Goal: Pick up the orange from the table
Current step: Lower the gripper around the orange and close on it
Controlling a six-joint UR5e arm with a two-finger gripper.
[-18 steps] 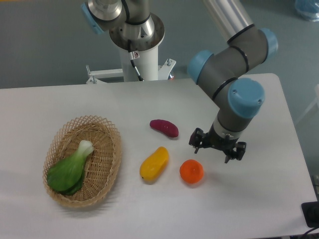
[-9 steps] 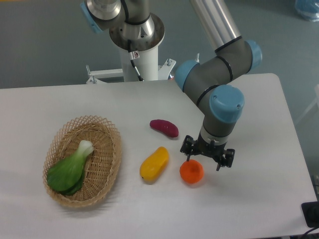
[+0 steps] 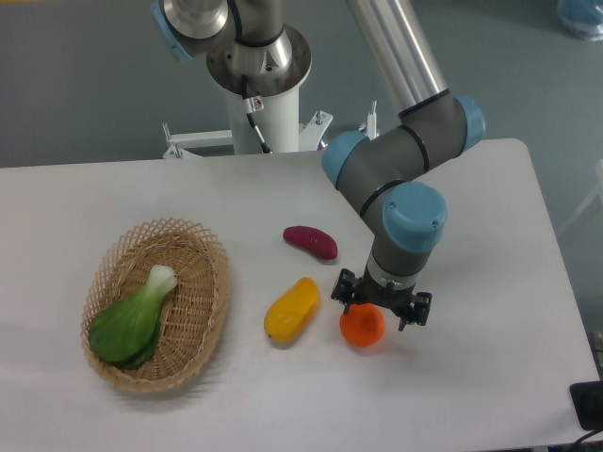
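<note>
Orange (image 3: 362, 327): small glossy fruit resting on the white tabletop (image 3: 490, 377), lower centre-right of the frame, just right of a yellow mango-like fruit (image 3: 291, 309) and below a purple one (image 3: 311, 241). Pincer (image 3: 382, 312): spread wide, holding nothing, poised directly over the orange's upper edge with a finger to either side. Handling note: centre the fingers across the fruit's widest part, descend fully, close gently; the smooth round skin may squirt free from an off-centre pinch.
</note>
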